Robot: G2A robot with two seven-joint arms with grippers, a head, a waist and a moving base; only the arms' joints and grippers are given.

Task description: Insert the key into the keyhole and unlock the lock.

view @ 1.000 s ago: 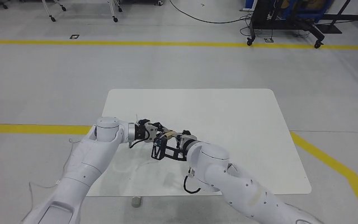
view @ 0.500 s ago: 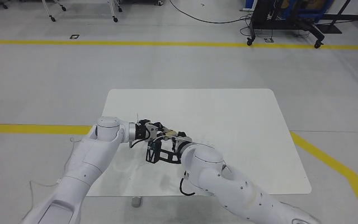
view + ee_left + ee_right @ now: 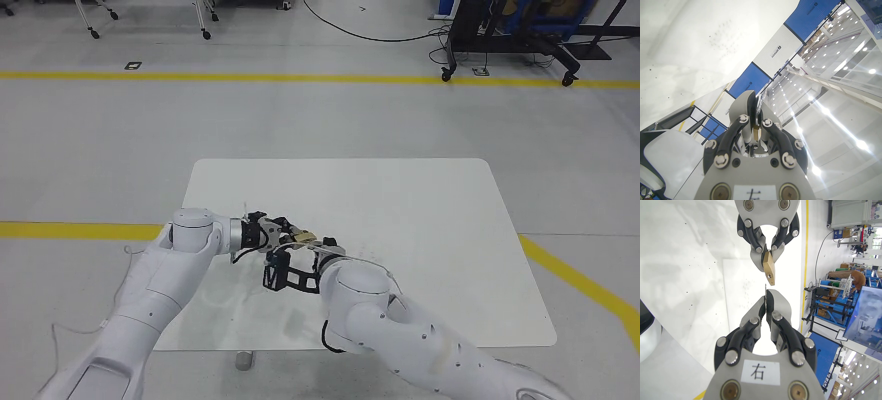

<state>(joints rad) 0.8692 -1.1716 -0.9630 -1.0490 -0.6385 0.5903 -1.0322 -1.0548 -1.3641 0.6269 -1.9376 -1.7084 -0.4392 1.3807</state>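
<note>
Key of thin silver metal point(image 3: 765, 289) just beside small brass padlock point(image 3: 769, 273)
Right gripper point(image 3: 767, 293) pinches it, left gripper point(image 3: 769, 264) clamps the padlock; blade looks off the keyhole point(image 3: 769, 276), so pushing may skid or twist it.

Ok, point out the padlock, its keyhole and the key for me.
padlock point(image 3: 769, 265), right wrist view, on its brass body.
keyhole point(image 3: 769, 276), right wrist view, on the slot in the padlock's end face.
key point(image 3: 765, 290), right wrist view, on the blade tip facing the padlock.
</note>
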